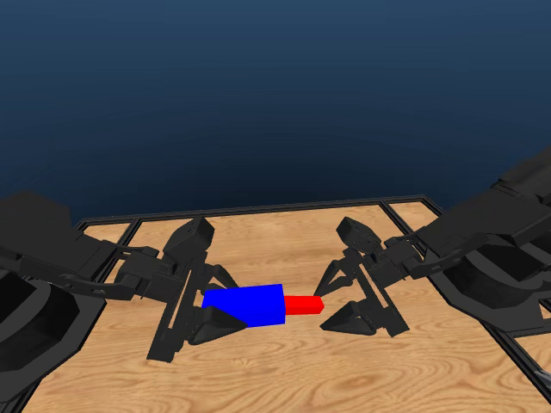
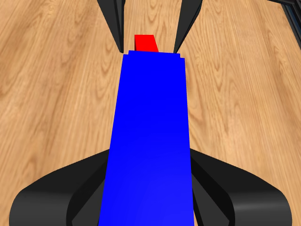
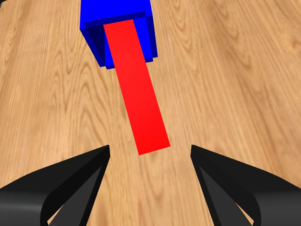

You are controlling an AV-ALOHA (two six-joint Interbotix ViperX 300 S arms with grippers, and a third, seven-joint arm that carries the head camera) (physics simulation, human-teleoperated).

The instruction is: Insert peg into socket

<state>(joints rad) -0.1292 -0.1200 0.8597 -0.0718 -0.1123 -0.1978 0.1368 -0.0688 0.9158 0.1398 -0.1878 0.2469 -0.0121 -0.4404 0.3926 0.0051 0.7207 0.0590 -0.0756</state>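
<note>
The thin bright red rectangular peg [image 3: 136, 87] lies with one end inside the boxy blue socket [image 1: 244, 305] clenched by the left end effector [image 1: 207, 323], its free end pointing between the spread, empty jaws of the right end effector [image 1: 353, 301].

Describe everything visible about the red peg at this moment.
The peg is a thin, flat, bright red bar, plain and unmarked, with a smooth, uniform surface. One end sits inside the open mouth of the blue socket; the rest sticks out toward the right hand. It appears slightly skewed to the socket. The right hand's jaws stand open on either side of its free end without touching it. The left hand holds the socket, not the peg. Only the socket touches the peg.
</note>
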